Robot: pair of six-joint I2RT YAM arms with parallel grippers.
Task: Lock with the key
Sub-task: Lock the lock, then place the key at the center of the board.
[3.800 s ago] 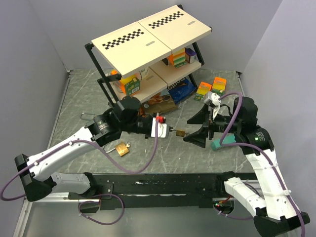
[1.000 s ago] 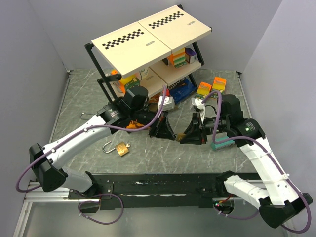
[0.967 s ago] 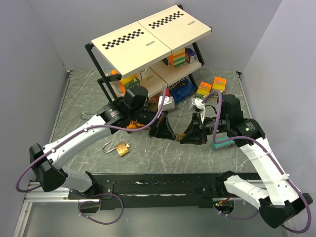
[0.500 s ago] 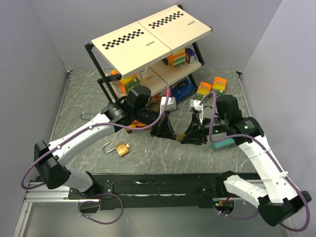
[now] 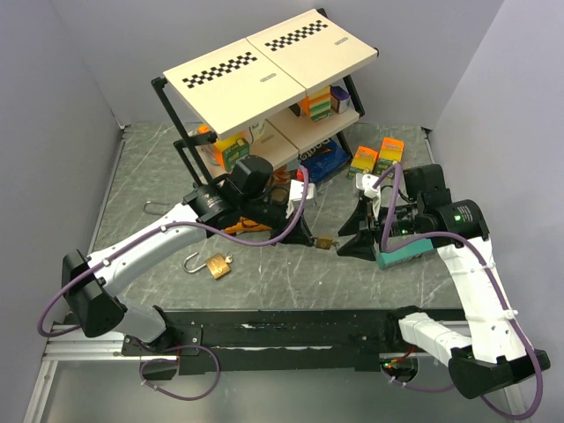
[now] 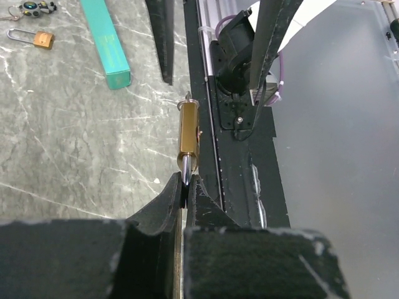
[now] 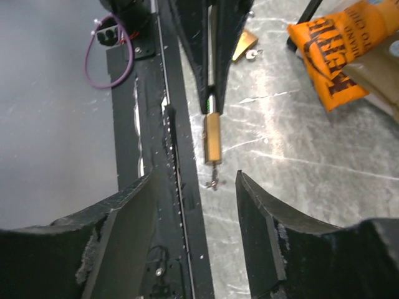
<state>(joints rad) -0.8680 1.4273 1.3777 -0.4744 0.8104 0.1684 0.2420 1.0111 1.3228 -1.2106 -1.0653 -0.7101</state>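
My left gripper (image 5: 310, 238) is shut on the steel shackle of a small brass padlock (image 5: 325, 241) and holds it above the table. In the left wrist view the padlock (image 6: 188, 131) points away from the left gripper (image 6: 185, 184), with a key (image 6: 187, 98) in its far end. My right gripper (image 5: 350, 236) is open and empty, just right of the padlock and not touching it. In the right wrist view the padlock (image 7: 212, 140) and its key (image 7: 213, 175) hang just beyond the right gripper (image 7: 195, 182).
A second, larger brass padlock (image 5: 214, 265) lies open on the table to the left. A teal box (image 5: 405, 253) lies under my right arm. A shelf rack (image 5: 264, 79) with boxes stands at the back, an orange bag (image 7: 343, 43) lies near it, and small boxes (image 5: 377, 155) stand to its right.
My right gripper has drawn back to the right, away from the padlock, leaving a gap and the key in the lock. My left gripper still holds the padlock, shifted slightly right.
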